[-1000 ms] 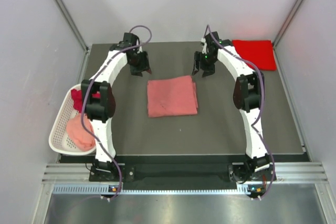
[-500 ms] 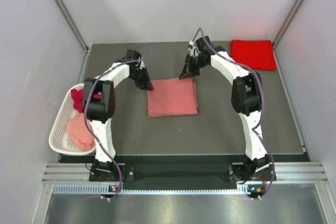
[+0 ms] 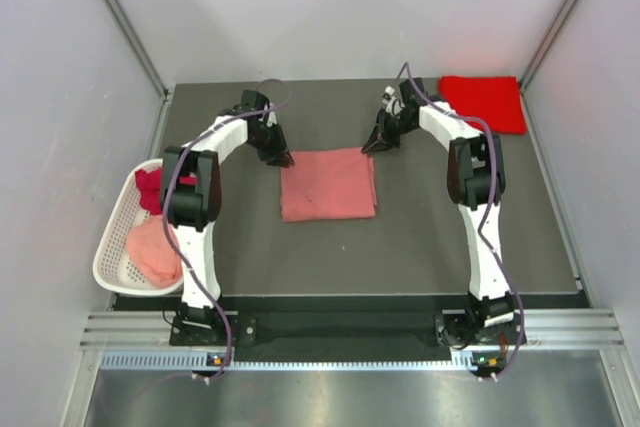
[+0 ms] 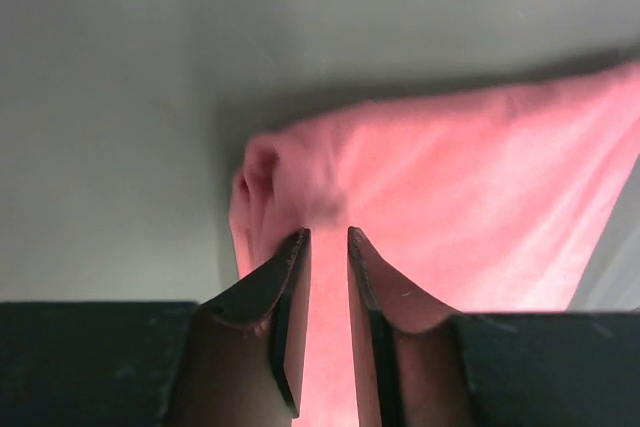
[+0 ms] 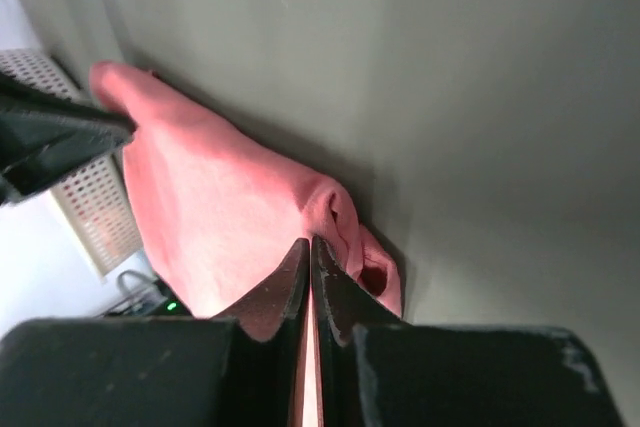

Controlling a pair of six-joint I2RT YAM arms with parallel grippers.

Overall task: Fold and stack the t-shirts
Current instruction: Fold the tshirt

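From above, the salmon pink t-shirt point(image 3: 328, 184) lies folded mid-table, with the left gripper point(image 3: 284, 158) at its far left corner and the right gripper point(image 3: 371, 148) at its far right corner. A bright red t-shirt point(image 3: 485, 103) lies folded in the far right corner, and a dark crimson t-shirt point(image 3: 148, 187) and a pale pink t-shirt point(image 3: 152, 252) sit in the white basket point(image 3: 104, 252) at the left edge. The left wrist view shows narrow jaws still slightly apart over a bunched corner of the salmon cloth, while the right wrist view shows jaws pressed almost together on a puckered fold at that shirt's edge.
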